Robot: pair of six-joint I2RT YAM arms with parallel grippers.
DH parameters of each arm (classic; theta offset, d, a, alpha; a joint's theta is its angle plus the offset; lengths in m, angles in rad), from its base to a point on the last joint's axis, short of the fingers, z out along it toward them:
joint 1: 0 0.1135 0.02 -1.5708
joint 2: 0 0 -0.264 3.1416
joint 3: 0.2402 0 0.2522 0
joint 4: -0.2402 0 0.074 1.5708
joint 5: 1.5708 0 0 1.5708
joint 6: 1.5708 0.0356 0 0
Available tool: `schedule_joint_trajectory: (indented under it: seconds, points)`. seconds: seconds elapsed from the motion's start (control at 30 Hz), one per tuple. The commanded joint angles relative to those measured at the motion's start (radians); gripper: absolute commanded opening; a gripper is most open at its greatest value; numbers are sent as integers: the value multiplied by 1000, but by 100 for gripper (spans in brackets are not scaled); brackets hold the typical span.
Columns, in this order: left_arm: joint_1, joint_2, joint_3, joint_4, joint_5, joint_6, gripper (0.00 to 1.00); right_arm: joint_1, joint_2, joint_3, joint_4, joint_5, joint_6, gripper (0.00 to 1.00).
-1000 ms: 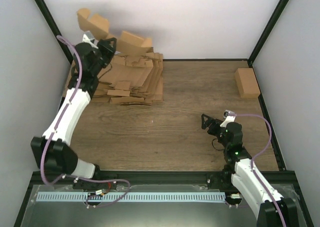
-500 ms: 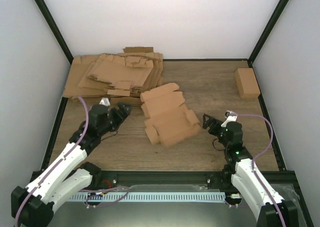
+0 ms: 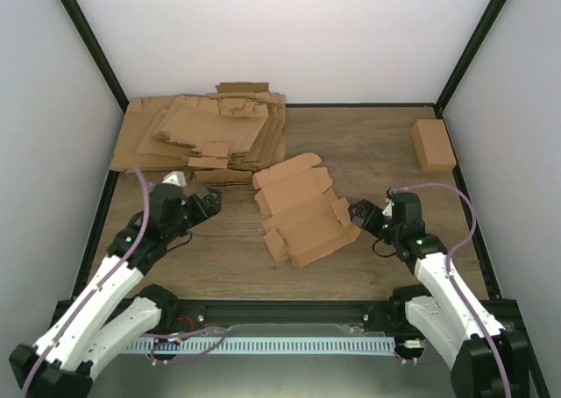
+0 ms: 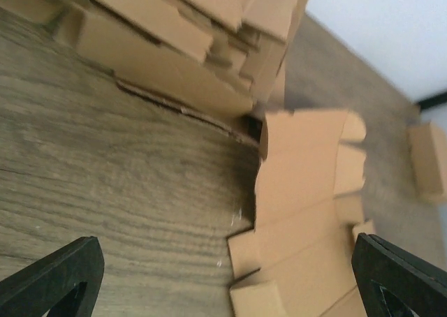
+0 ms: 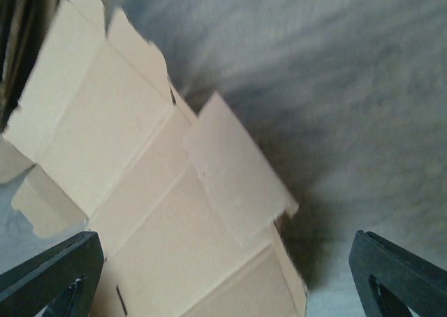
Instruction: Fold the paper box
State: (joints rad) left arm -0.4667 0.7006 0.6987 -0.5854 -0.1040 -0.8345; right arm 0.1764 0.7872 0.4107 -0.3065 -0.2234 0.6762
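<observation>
Overhead, close wrists, shared paper box (image 3: 302, 214) (image 4: 307, 184) (image 5: 154, 191)

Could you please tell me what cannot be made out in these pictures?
Top view: whether the right gripper touches the paper box; its own body covers the contact.
Right wrist view: the box's near end, cut off by the bottom edge.
Left wrist view: the box's creases, blurred; the cardboard heap runs off the top edge.
Top view: how many sheets the heap holds, too small.
</observation>
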Motion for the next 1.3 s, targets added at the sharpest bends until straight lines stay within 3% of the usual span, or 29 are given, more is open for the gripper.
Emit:
schedule_joint_trajectory:
  seconds: [0.0,0.23,0.5,0.73,1.0,1.17,1.27]
  points:
    - [-2,125,33,46,185,199,100,7,25,14,-108,-140,87,100]
    - [-3,252,31,111,249,290,100,8,75,-4,-70,-157,189,79]
    - [-4,402,-8,275,365,322,98,6,202,14,-112,-69,201,76]
    - [-5,573,19,441,466,343,94,8,221,-55,-48,-200,245,71]
    - [-7,766,79,479,459,364,90,7,242,-91,0,-228,209,49]
    - [-7,847,105,523,512,369,62,8,269,-63,-13,-201,171,37]
    - [-6,877,118,542,508,363,56,8,273,-50,-19,-197,164,36]
